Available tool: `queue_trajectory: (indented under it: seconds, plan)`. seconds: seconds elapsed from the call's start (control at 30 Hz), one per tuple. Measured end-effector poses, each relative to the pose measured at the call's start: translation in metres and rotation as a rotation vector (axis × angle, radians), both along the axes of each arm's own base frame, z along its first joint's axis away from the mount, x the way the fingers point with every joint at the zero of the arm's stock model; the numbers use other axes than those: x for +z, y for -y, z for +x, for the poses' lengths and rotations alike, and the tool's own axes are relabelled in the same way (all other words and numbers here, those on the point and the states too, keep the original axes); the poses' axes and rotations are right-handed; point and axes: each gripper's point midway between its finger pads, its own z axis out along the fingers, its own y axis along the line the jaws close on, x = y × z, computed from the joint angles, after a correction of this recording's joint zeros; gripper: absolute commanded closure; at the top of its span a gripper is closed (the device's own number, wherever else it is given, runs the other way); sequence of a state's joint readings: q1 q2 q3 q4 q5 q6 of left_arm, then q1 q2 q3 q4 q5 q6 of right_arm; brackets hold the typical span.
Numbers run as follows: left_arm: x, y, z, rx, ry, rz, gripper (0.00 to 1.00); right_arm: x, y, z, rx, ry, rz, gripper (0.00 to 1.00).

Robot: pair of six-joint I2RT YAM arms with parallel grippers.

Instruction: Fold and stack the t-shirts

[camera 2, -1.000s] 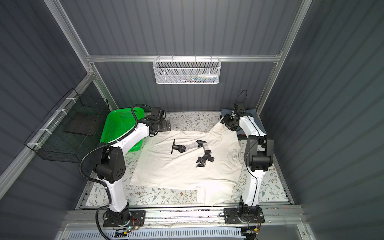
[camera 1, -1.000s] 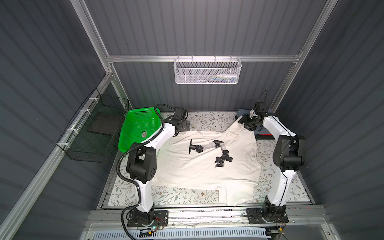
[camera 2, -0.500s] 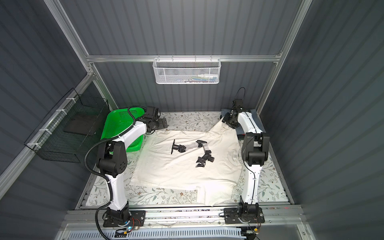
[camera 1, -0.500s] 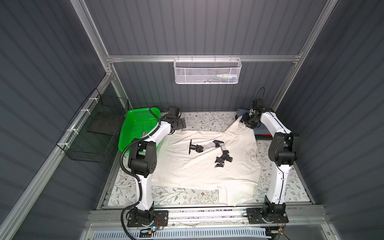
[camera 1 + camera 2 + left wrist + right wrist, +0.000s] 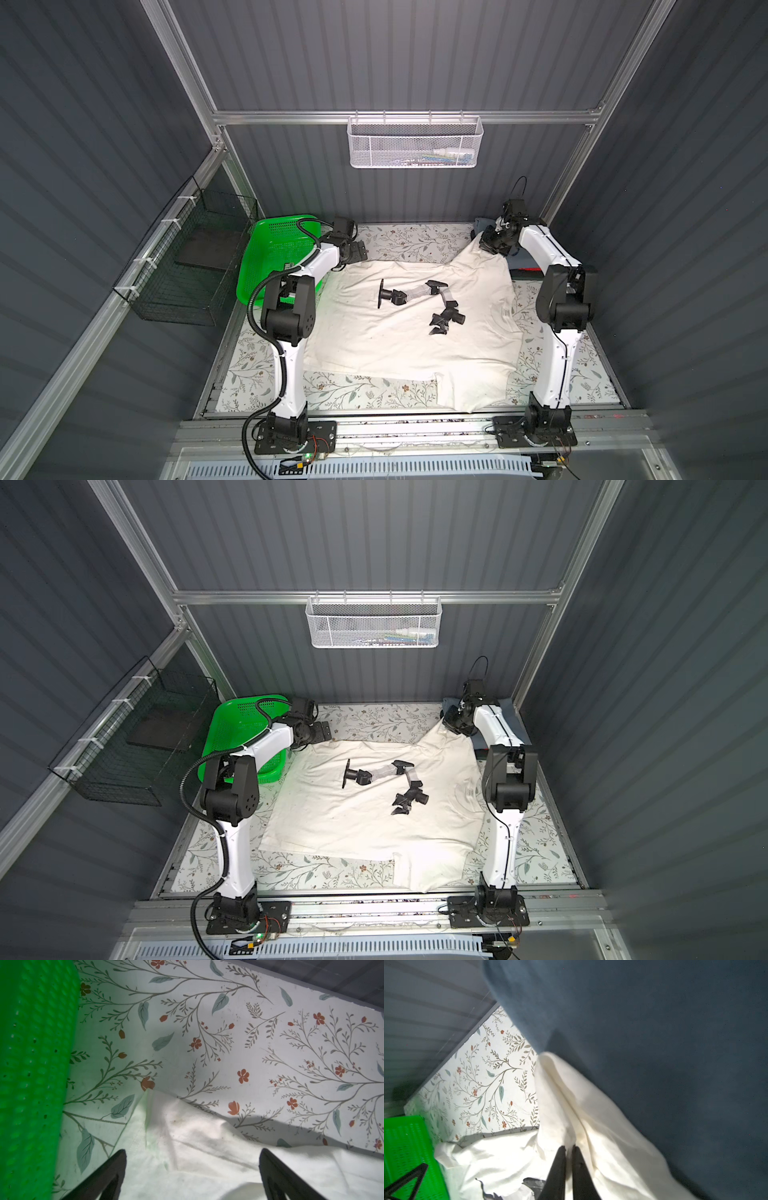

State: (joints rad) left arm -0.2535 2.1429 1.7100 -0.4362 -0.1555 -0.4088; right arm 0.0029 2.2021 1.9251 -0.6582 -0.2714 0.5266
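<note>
Cream-white cotton t-shirt with a black-and-grey robot-arm print lies spread print-up across the floral-patterned table covering, filling the middle of the table between the two arms. Its far right corner is drawn up into a peak against the folded slate grey-blue tee, which tops a pile in the far right corner with a red tee showing beneath.

The right gripper is pinched closed on that raised corner, its fingers almost touching around a thin ridge of cloth. The left gripper hovers fully spread and empty over the far left corner, just beside the green perforated plastic basket.

The bite looks shallow, so a sharp pull could slip the fabric free. A pull could also drag the grey-blue tee out of its pile, since the corner rests against it. On the left, a descent off the hem could strike the basket wall.

The shirt is creased and faintly smudged, with one sleeve lying crumpled at the near edge; left like that, it would be folded in crooked.
</note>
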Motion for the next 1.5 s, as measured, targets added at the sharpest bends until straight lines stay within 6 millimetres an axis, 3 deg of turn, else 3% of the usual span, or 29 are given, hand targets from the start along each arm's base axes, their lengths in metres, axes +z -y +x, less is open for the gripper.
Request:
queue_trajectory:
  seconds: [0.23,0.4,0.5,0.73,0.8,0.97,1.13,1.37,1.5]
  plan:
    - [-0.001,0.001,0.001,0.014,-0.001,-0.036,0.04,-0.002,-0.001,0.002,-0.012,0.009,0.027,1.0]
    - [-0.014,-0.004,0.002,0.036,-0.026,-0.049,0.11,-0.01,-0.001,-0.009,-0.031,-0.014,0.058,1.0]
    - [-0.024,-0.004,0.001,0.044,-0.046,-0.053,0.13,0.001,-0.001,-0.016,-0.042,0.002,0.068,1.0]
    - [-0.039,-0.006,-0.009,0.058,-0.085,-0.059,0.19,0.05,-0.002,-0.023,-0.052,0.112,0.086,1.0]
    - [-0.043,-0.007,-0.012,0.063,-0.095,-0.055,0.26,0.054,-0.002,-0.025,-0.057,0.12,0.09,1.0]
    - [-0.048,-0.007,-0.013,0.067,-0.104,-0.055,0.29,0.044,-0.002,-0.034,-0.062,0.094,0.097,1.0]
    - [-0.053,-0.01,-0.01,0.078,-0.102,-0.04,0.39,0.034,-0.006,-0.04,-0.056,0.068,0.121,1.0]
    - [-0.053,-0.011,0.002,0.089,-0.082,-0.024,0.47,0.031,-0.008,-0.042,-0.059,0.058,0.14,1.0]
    - [-0.053,-0.012,0.002,0.089,-0.083,-0.015,0.66,0.034,-0.007,-0.044,-0.062,0.063,0.147,1.0]
